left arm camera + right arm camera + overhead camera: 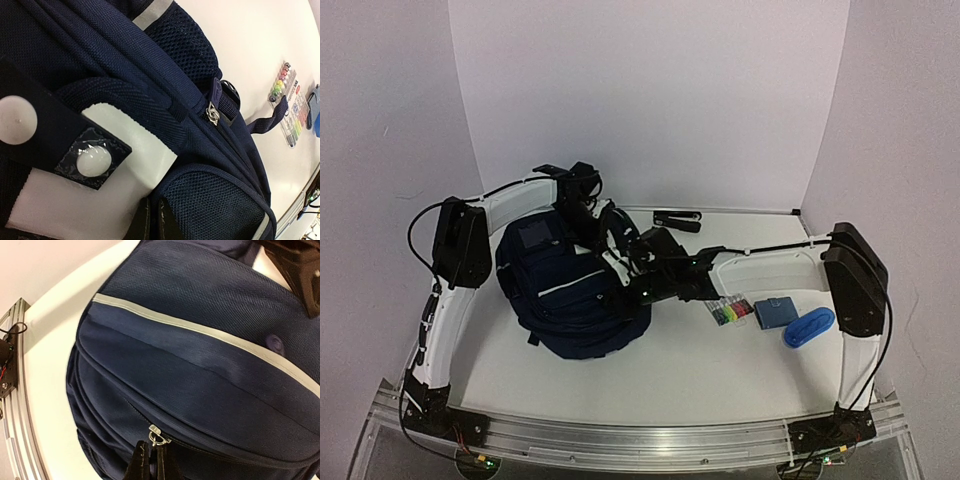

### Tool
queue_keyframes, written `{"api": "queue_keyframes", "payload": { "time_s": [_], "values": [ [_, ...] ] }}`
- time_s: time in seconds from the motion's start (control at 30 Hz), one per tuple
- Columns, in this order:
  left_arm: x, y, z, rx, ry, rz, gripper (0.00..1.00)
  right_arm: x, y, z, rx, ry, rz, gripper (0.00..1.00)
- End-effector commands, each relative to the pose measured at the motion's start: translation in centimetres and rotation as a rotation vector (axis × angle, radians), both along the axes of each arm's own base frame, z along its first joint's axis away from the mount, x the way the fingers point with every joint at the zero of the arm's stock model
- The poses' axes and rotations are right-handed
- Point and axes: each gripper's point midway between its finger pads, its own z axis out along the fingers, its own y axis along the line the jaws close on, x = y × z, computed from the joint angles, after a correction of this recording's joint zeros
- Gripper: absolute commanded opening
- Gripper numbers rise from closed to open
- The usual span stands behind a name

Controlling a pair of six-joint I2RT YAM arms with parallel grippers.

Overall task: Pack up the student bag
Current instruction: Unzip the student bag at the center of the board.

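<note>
On the left half of the table lies the student bag, with both arms crowded over it. The right gripper pinches the zipper pull. The left gripper is pressed together beside the white patch. A marker pack, blue pouch and blue case lie to the right, and a stapler lies far.

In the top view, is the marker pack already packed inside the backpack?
No, the marker pack lies out on the table, to the right of the student bag.

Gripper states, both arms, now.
Left gripper: closed against the student bag; a grip on fabric cannot be told.
Right gripper: closed on the bag's zipper pull.
</note>
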Motion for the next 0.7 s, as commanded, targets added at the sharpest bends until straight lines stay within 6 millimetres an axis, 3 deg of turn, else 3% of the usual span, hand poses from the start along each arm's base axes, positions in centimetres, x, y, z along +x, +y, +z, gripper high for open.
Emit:
{"api": "queue_keyframes", "payload": {
  "time_s": [0.0,0.1,0.23,0.27,0.43,0.53,0.67],
  "values": [
    [4.9,3.8,-1.3,0.091,-0.106,0.139,0.0,-8.0,4.7,4.8,0.157,-0.013,0.344,0.16],
    [4.5,3.9,0.0,0.08,-0.107,0.144,0.15,-7.6,3.6,5.9,0.149,-0.067,0.355,0.39],
    [3.5,4.7,3.5,0.063,-0.131,0.186,0.38,-5.0,0.6,8.0,0.155,-0.083,0.332,0.48],
    [3.1,5.0,5.5,0.05,-0.154,0.2,0.43,-4.3,-0.4,8.5,0.15,-0.083,0.327,0.5],
    [-0.4,6.8,9.7,0.017,-0.163,0.288,0.57,1.4,-4.7,10.1,0.148,-0.097,0.213,0.68],
    [-3.5,8.7,8.9,0.026,-0.116,0.372,0.65,5.9,-6.0,9.9,0.139,-0.086,0.105,0.74],
    [-7.9,11.9,7.4,0.05,-0.046,0.517,0.7,10.4,-5.8,8.1,0.137,-0.011,-0.008,0.78]
  ]
}}
